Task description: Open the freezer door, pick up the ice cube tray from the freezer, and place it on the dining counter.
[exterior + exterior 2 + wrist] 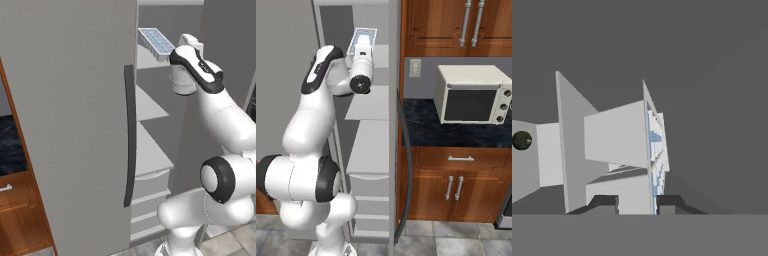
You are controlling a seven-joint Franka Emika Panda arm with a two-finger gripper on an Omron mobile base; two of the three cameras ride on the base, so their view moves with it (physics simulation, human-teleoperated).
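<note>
Rendered frames, evenly and softly lit, no glare. Freezer (pixel 150 125) interior shades darker toward twelve o'clock. Hand view dim, flat grey. Edges slightly soft; no distortion observed.

You're seeing a glossy white arm (pixel 225 120) of rounded tubular links, black rings at its joints, a black band along the wrist link, and small dark square fingertips (pixel 604 204).

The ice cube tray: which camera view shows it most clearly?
The left base view: the ice cube tray shows its grid of pale-blue pockets, at the top of the freezer. In the right base view the arm covers most of it; the hand view sees it edge-on between the gripper fingertips.
</note>
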